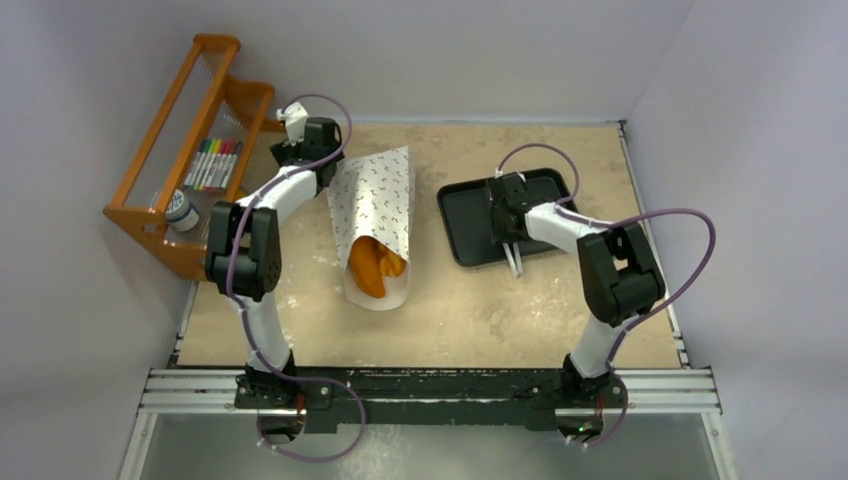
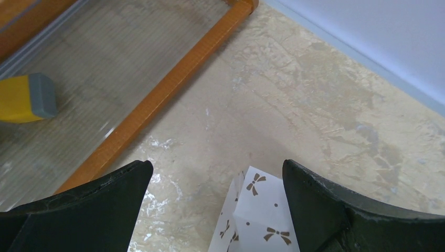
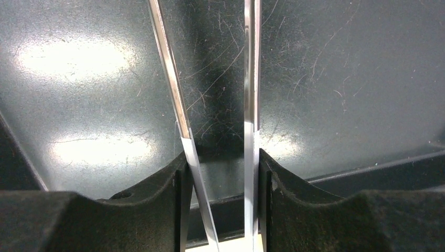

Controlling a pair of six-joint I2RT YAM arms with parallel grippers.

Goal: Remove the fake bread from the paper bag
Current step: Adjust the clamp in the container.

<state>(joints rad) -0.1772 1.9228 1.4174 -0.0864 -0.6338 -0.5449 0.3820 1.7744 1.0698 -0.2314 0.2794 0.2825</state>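
Note:
The white paper bag [image 1: 385, 195] with small dark bow marks lies flat mid-table, its open mouth toward the near edge. Orange fake bread [image 1: 373, 265] shows inside the mouth. My left gripper [image 1: 322, 168] is open at the bag's far left corner. In the left wrist view the gripper [image 2: 218, 170] is empty, and that bag corner [image 2: 260, 215] lies between its fingers, closer to the right one. My right gripper [image 1: 508, 225] hovers over the black tray [image 1: 470, 200], shut on metal tongs [image 3: 251, 79]. The tongs' two blades pass between its fingers [image 3: 294, 194].
An orange wooden rack [image 1: 150, 215] stands at the far left, holding markers [image 1: 212, 163] and a small jar [image 1: 181, 210]. Its rail [image 2: 173, 84] and a yellow, grey-capped object [image 2: 26, 97] show in the left wrist view. The tray floor [image 3: 341, 79] is scratched.

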